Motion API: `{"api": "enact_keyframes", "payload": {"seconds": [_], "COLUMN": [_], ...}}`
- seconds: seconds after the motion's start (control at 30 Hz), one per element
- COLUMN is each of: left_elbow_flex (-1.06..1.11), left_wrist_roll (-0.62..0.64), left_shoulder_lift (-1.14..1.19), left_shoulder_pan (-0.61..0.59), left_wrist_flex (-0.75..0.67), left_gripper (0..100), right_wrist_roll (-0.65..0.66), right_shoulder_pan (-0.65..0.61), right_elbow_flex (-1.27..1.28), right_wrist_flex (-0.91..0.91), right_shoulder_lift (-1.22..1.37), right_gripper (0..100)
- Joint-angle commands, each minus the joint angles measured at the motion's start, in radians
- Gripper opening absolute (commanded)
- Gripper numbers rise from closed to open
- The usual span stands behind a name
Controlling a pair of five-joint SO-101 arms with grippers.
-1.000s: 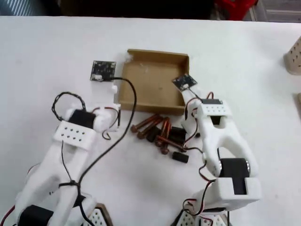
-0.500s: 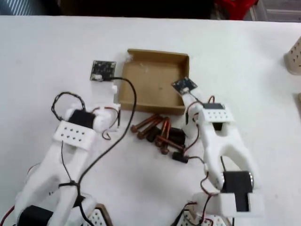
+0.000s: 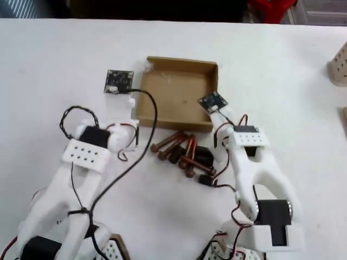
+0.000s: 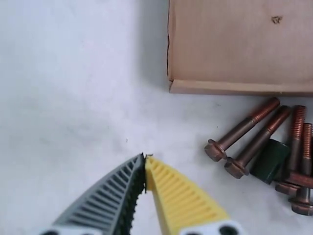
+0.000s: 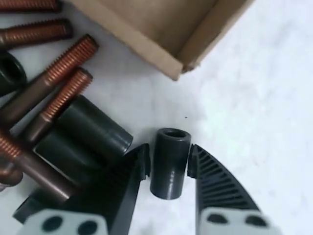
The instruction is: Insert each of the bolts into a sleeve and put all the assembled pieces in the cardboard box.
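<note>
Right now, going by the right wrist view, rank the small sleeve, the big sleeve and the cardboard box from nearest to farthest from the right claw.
1. small sleeve: sits between the fingers of the right claw.
2. big sleeve: lies on the table just outside one finger.
3. cardboard box: farthest, past both sleeves, with its corner towards the claw.

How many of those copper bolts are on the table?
5 bolts that I can count, all in one pile beside the cardboard box: two side by side at the pile's edge, three overlapping among dark sleeves. More may be hidden.
</note>
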Motion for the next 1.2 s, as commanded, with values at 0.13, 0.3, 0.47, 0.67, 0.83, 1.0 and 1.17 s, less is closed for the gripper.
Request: {"api": "enact_keyframes", "payload": {"seconds": [0.13, 0.3, 0.47, 0.67, 0.83, 1.0, 1.17], "left_elbow_flex": [0.063, 0.066, 0.068, 0.087, 0.173, 0.239, 0.236], "left_wrist_roll": [0.008, 0.008, 0.008, 0.008, -0.100, -0.104, -0.043], "left_shoulder_lift": [-0.002, -0.008, -0.002, -0.001, -0.001, 0.001, 0.001], "left_shoulder_pan": [0.012, 0.033, 0.125, 0.248, 0.398, 0.423, 0.410], "left_wrist_flex": [-0.138, -0.133, -0.138, -0.144, -0.249, -0.351, -0.361], "left_gripper": [2, 2, 2, 2, 2, 12, 17], "right_wrist_roll": [0.018, 0.012, 0.009, 0.009, 0.009, 0.009, 0.012], "right_shoulder_pan": [-0.010, 0.010, 0.044, 0.065, 0.065, 0.065, 0.065], "right_elbow_flex": [-0.109, -0.109, -0.110, -0.110, -0.110, -0.110, -0.110], "right_wrist_flex": [0.068, 0.074, 0.108, 0.114, 0.114, 0.114, 0.110], "right_shoulder_lift": [0.070, 0.064, 0.039, 0.041, 0.042, 0.042, 0.042], "right_gripper": [10.9, 2.7, 1.7, 1.7, 1.7, 1.7, 1.7]}}
